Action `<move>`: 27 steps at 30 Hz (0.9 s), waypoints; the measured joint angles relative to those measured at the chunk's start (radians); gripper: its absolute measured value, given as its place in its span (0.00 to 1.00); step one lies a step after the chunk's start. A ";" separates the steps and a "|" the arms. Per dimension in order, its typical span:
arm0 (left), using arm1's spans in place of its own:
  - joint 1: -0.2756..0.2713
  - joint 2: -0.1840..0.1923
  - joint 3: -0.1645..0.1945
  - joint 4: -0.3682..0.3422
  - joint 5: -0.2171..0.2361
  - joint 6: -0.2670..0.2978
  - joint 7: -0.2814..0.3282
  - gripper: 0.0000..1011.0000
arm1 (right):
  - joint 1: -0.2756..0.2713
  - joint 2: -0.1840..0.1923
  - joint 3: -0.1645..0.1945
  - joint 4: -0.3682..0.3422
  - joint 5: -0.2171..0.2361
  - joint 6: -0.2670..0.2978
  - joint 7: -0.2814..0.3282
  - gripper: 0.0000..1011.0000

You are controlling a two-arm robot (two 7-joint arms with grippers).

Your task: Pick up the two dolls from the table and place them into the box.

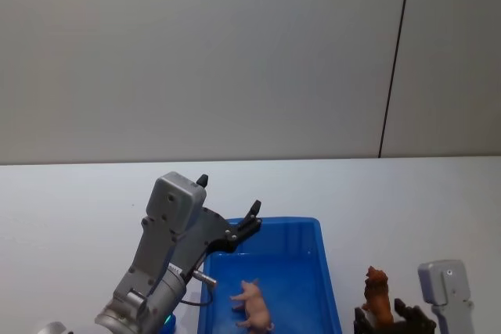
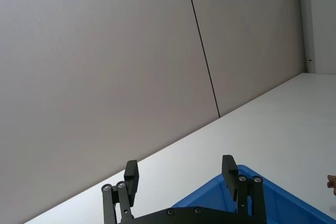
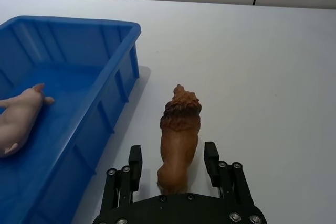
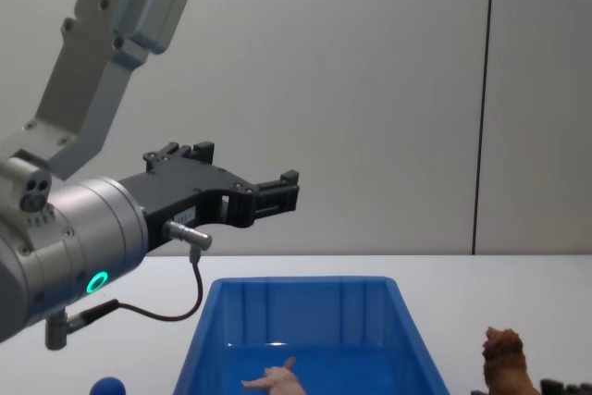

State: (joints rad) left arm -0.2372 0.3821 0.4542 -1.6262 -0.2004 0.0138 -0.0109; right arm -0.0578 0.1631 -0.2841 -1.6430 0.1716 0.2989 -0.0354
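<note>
Our right gripper (image 3: pixel 172 156), fingers apart, stands around the brown doll (image 3: pixel 180 121) just right of the box (image 3: pixel 113 93). The pink doll (image 1: pixel 252 303) lies inside the box; our left gripper (image 2: pixel 180 174) hangs above it, fingers spread.

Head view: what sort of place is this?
Likely a robot lab bench: a white table before a grey panelled wall, with the left gripper raised near a blue box holding a pink doll, and the right gripper, jaws open, straddling a brown doll.

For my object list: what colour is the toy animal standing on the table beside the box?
The toy animal is reddish-brown, clearest in the right wrist view.
</note>
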 joint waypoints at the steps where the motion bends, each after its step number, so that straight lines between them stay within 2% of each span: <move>1: 0.000 0.000 0.000 0.000 0.000 0.000 0.000 0.99 | -0.001 -0.001 -0.001 0.001 0.001 0.001 0.001 0.72; 2: 0.000 0.000 0.000 0.000 0.000 0.000 0.000 0.99 | -0.001 -0.001 -0.001 0.001 0.001 0.003 0.002 0.67; 6: 0.000 0.000 0.000 0.000 0.000 0.000 0.000 0.99 | -0.003 -0.004 -0.002 0.003 0.004 0.006 0.005 0.58; 14: 0.000 0.000 0.000 0.000 0.000 0.000 0.000 0.99 | -0.010 -0.005 -0.002 -0.003 -0.001 0.004 0.004 0.31; 20: 0.000 0.000 0.000 0.000 0.000 0.000 0.000 0.99 | -0.015 -0.004 -0.001 -0.017 -0.017 -0.014 -0.004 0.30; 27: 0.000 0.000 0.000 0.000 0.000 0.000 0.000 0.99 | -0.019 0.002 0.003 -0.047 -0.046 -0.059 -0.012 0.30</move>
State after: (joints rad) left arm -0.2372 0.3821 0.4542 -1.6262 -0.2004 0.0138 -0.0109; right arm -0.0768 0.1655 -0.2811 -1.6898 0.1259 0.2402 -0.0471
